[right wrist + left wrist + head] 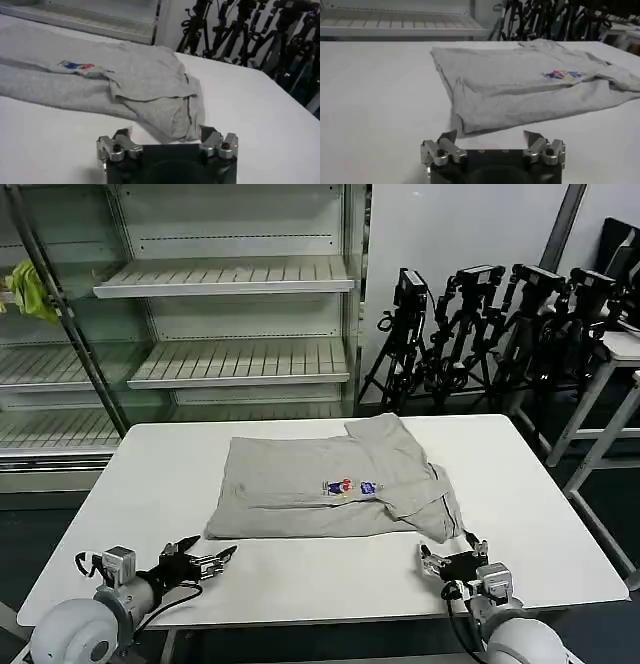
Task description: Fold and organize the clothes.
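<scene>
- Light grey shirt (pixel 330 479) lies flat mid-counter, partly folded into a rough rectangle; long axis runs left–right across the white counter (pixel 150 484).
- Small multicolour chest print (pixel 350 487) faces up, right of the shirt's middle; also seen from the left wrist (pixel 563 75) and the right wrist (pixel 76 65).
- Collar end points to the robot's right; one sleeve flap sticks out at the shirt's far right corner, toward the shelving. Another bunched flap hangs down at the shirt's near right corner (pixel 175 112).
- Shirt's left edge is a straight fold, near-left corner slightly lifted (pixel 462 122).
- Open room: wide bare counter left of the shirt, a bare strip along the near edge in front of it, a bare band right of it. Narrow margin between the shirt and the far counter edge.
- Left gripper (pixel 205 562) sits low at the near counter edge, off the shirt's near-left corner, apart from the fabric; fingers (pixel 447 137) spread, nothing between them.
- Right gripper (pixel 452 561) sits at the near edge just off the shirt's near-right corner, close to the bunched flap; fingers (pixel 121 135) spread, nothing held. One fingertip is right at the flap's hem; contact cannot be told.
- Behind the shirt: empty wire shelving (pixel 225 279), with a yellow-green cloth (pixel 30 289) on its far left.
- Right of the shelving, past the counter's far right corner: a row of black tripods (pixel 480 334).
</scene>
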Controlling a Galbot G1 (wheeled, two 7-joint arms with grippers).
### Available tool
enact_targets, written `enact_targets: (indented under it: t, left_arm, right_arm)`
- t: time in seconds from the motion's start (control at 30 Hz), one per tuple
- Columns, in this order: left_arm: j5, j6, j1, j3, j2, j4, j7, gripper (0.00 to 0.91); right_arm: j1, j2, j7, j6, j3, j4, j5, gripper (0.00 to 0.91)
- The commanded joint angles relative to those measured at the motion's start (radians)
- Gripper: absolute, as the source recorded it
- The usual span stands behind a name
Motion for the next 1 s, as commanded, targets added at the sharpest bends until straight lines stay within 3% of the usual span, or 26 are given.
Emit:
enact_targets:
  t: [0.03,0.37,0.7,0.73,0.77,0.8,0.83,0.9,0.93,0.97,1.0]
  left_arm:
    - [0.007,0.000,-0.008,0.007,-0.009,0.009,0.004,0.907]
    - [0.024,-0.010,-0.047,0.024,-0.014,0.046,0.017,0.907]
    - [0.029,-0.017,-0.113,0.063,-0.005,0.089,0.029,0.887]
    - [0.030,-0.018,-0.120,0.070,-0.006,0.092,0.030,0.776]
    - [0.032,-0.018,-0.125,0.074,-0.006,0.095,0.031,0.715]
    - [0.037,-0.020,-0.130,0.080,-0.007,0.101,0.032,0.715]
    - [0.037,-0.021,-0.136,0.085,-0.009,0.103,0.032,0.595]
    - [0.040,-0.023,-0.143,0.093,-0.011,0.108,0.035,0.494]
    - [0.041,-0.024,-0.145,0.095,-0.013,0.110,0.034,0.383]
    - [0.041,-0.024,-0.146,0.098,-0.013,0.111,0.034,0.302]
    - [0.043,-0.025,-0.146,0.100,-0.014,0.112,0.036,0.272]
  right_arm:
    - [-0.005,0.014,-0.011,0.007,0.001,-0.015,-0.012,0.756]
    - [0.009,0.022,-0.019,0.017,-0.004,-0.041,-0.022,0.715]
    - [0.011,0.032,-0.025,0.022,-0.008,-0.056,-0.033,0.595]
    - [0.011,0.032,-0.027,0.023,-0.007,-0.057,-0.034,0.554]
    - [0.011,0.032,-0.027,0.023,-0.006,-0.057,-0.035,0.514]
    - [0.012,0.032,-0.027,0.023,-0.006,-0.059,-0.035,0.494]
    - [0.012,0.032,-0.028,0.024,-0.005,-0.060,-0.035,0.433]
    - [0.012,0.032,-0.030,0.025,-0.003,-0.061,-0.036,0.373]
    - [0.012,0.032,-0.030,0.026,-0.003,-0.062,-0.036,0.322]
    - [0.012,0.032,-0.031,0.026,-0.003,-0.063,-0.036,0.202]
    - [0.011,0.032,-0.032,0.027,-0.002,-0.064,-0.037,0.161]
